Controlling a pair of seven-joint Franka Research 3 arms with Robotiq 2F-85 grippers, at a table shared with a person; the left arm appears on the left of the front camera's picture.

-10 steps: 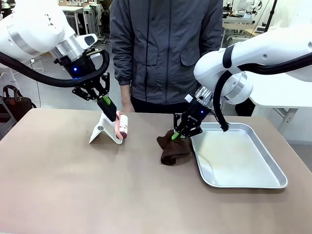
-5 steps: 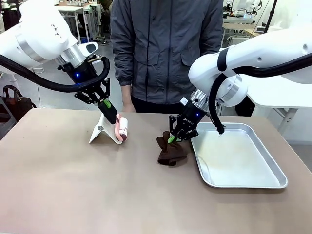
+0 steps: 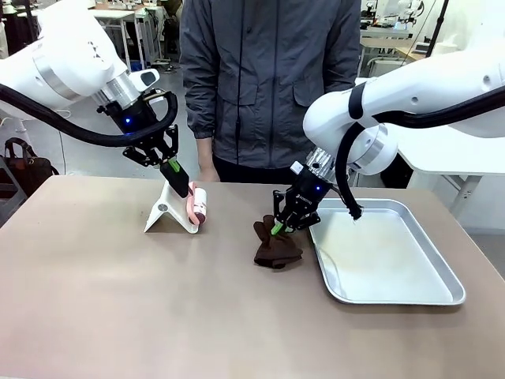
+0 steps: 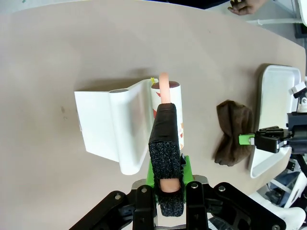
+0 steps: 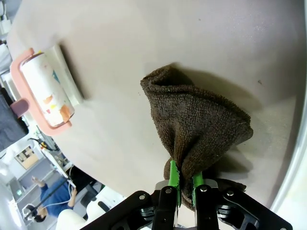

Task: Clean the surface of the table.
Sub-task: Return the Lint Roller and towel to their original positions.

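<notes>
The big matte brownish-taupe table sits right under both arms, its bare stretch toward 6 o'clock from the right gripper, clamped on a brown terry cloth, while the left gripper pinches a pink-handled lint roller.

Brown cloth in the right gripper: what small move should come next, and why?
Probably sweep the brown cloth leftward across the table. The right gripper is shut on its bunched top edge, the rest already rests on the tabletop beside the metal tray, and bare surface lies toward the lint roller held by the left gripper.
</notes>
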